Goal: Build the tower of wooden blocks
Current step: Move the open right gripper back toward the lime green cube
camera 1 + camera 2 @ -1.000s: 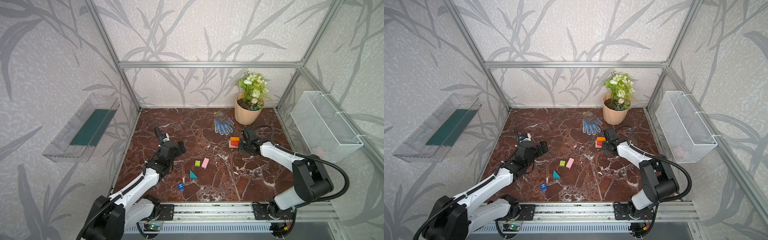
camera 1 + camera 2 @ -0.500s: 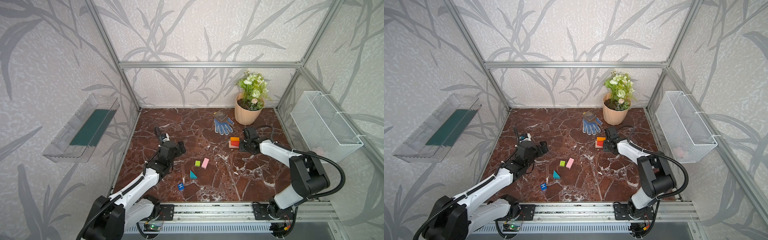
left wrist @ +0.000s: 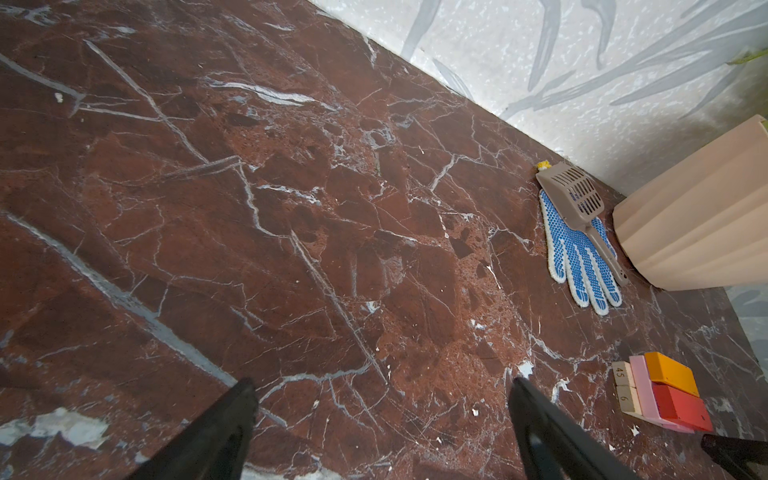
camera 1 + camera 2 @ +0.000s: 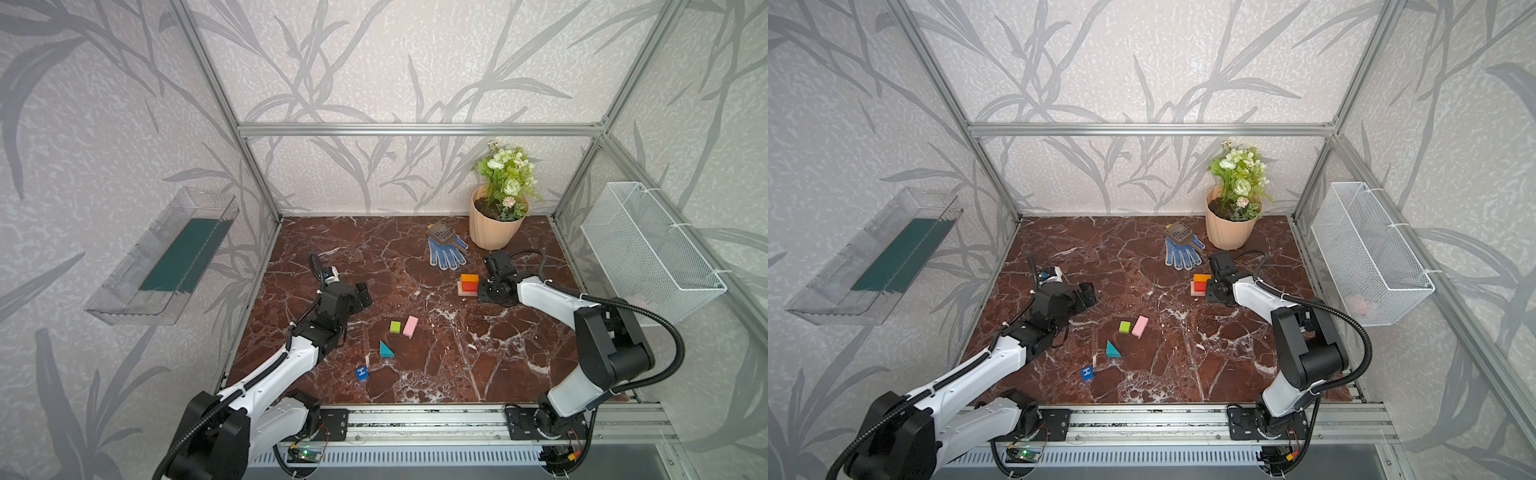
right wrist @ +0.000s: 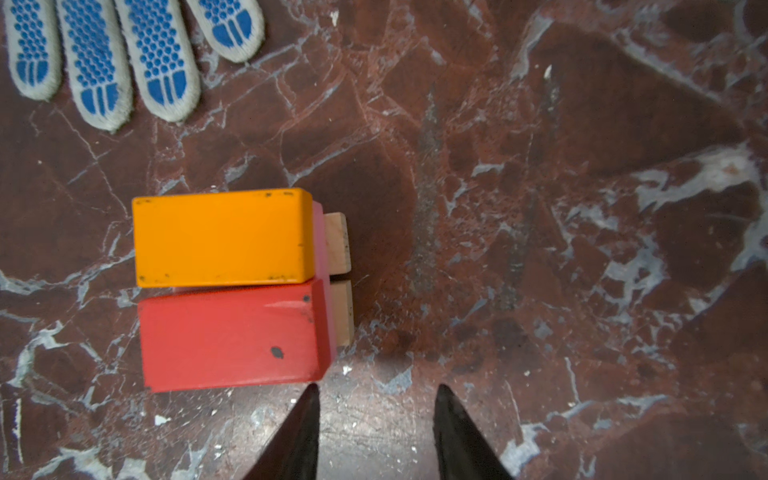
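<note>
Right gripper (image 5: 378,415): jaws partly open, nothing between them, tips low over the worktop (image 5: 582,249), just beside a corner of the red block (image 5: 228,336); can't tell if they touch. Tower (image 4: 468,284): tan bars (image 5: 337,243) at the base, pink layer, red and orange block (image 5: 220,237) side by side on top, near the glove (image 4: 446,253). Left gripper (image 3: 382,386): wide open, empty, over bare worktop. Loose mid-worktop: lime cube (image 4: 395,326), pink block (image 4: 410,326), teal wedge (image 4: 385,350), blue H cube (image 4: 362,372).

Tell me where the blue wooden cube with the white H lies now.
In both top views the blue H cube lies near the front, left of centre, closest to the teal wooden wedge.
</note>
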Tool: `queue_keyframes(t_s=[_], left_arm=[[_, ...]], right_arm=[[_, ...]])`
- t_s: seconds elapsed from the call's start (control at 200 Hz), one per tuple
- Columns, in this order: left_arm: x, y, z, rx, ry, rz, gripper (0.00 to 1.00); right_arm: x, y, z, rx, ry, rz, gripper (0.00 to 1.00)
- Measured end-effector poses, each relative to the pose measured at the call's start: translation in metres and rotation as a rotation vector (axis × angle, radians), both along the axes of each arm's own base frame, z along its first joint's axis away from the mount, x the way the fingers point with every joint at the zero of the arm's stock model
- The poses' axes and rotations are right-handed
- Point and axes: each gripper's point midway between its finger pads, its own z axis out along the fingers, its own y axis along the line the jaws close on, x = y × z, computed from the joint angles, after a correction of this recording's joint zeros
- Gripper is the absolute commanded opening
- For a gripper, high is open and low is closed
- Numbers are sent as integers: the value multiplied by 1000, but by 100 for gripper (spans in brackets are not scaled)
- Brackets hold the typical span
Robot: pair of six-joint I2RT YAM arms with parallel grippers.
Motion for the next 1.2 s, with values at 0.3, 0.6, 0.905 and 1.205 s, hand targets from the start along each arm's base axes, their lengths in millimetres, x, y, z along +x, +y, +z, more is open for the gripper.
queue_keyframes(t_s=[0.3,0.6,0.905,1.205], left_arm=[[0,0,0,0,0,0,96],[0,0,-1,1,2,0,96],[0,0,0,15,-2,-9,97],[3,-1,10,11,-42,-17,97]], right_arm=[[-1,4,0,22,-2,13,47],[1,12,2,52,-14,47,49],[-28,25,19,94,-77,99,65],[-118,138,70,223,-238,423,71]])
